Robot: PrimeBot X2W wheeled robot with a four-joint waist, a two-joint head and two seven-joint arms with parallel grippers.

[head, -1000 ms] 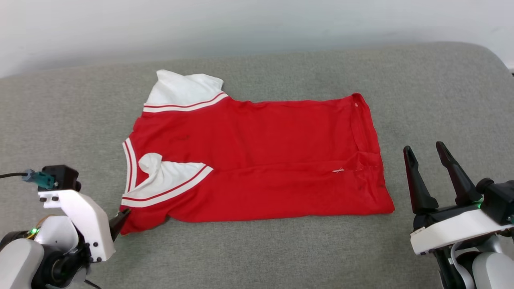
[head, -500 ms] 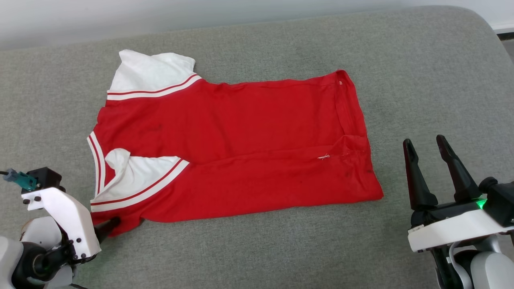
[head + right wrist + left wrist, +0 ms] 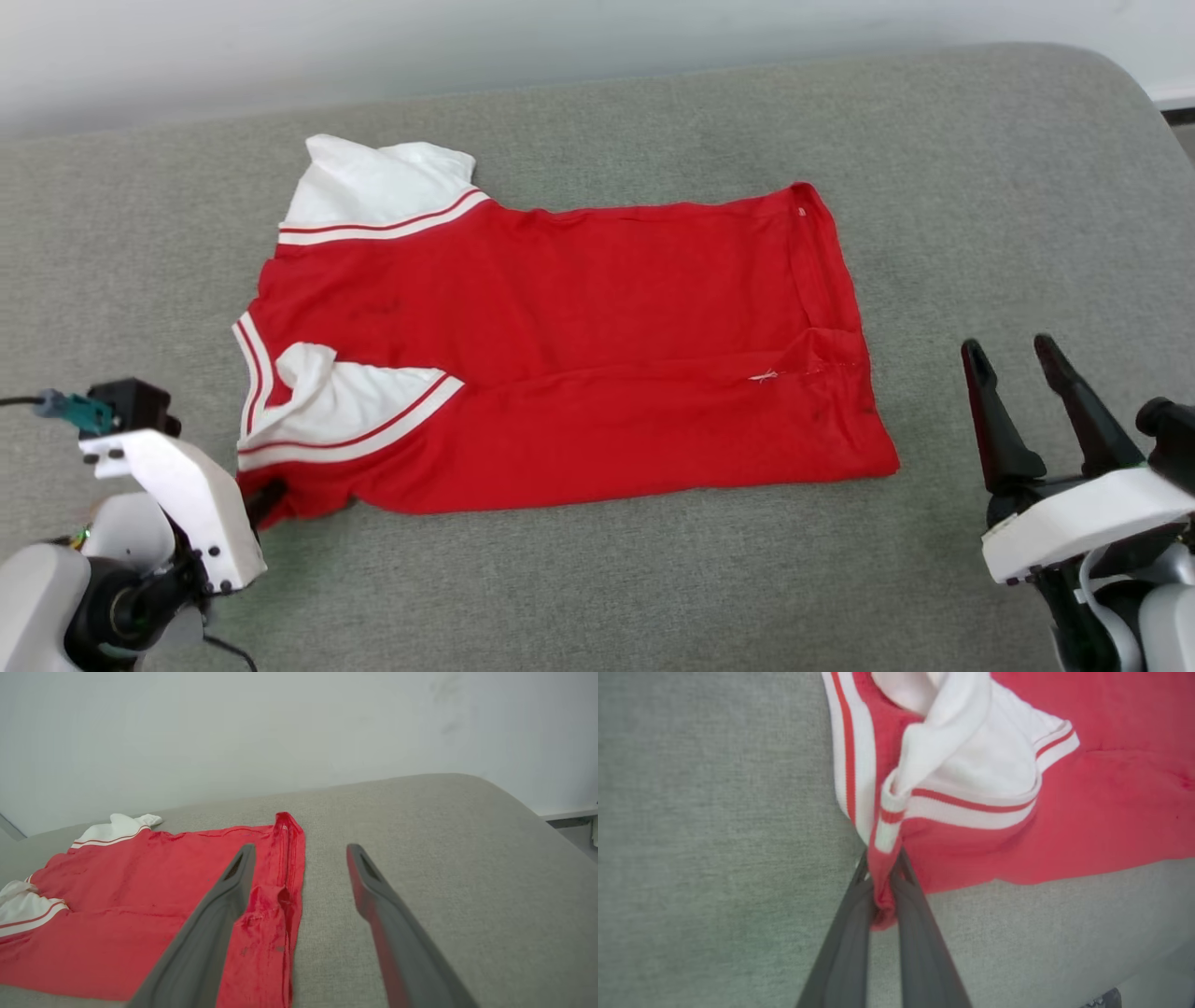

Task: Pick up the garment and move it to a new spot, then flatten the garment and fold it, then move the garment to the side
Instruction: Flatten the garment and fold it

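The garment (image 3: pixel 579 345), a red jersey with white striped sleeves, lies folded lengthwise on the grey cushion, collar end at the left. My left gripper (image 3: pixel 266 497) sits at the garment's near-left corner. In the left wrist view its two dark fingers are shut on a bunched red fold of the garment (image 3: pixel 1017 812) just below the striped sleeve trim, left gripper (image 3: pixel 881 870). My right gripper (image 3: pixel 1013 350) hovers open to the right of the hem, apart from the cloth. In the right wrist view the right gripper (image 3: pixel 299 851) has wide-spread fingers, with the garment (image 3: pixel 140 896) to its left.
The grey padded surface (image 3: pixel 980 187) stretches all around the garment, its rounded far-right corner near a pale wall (image 3: pixel 233 728). A strip of floor or ledge (image 3: pixel 567 814) shows past the right edge.
The left gripper's fingers have closed on the near-left corner of the garment, which is now slightly bunched there. The head camera shifted, moving the whole picture. The right gripper stays open.
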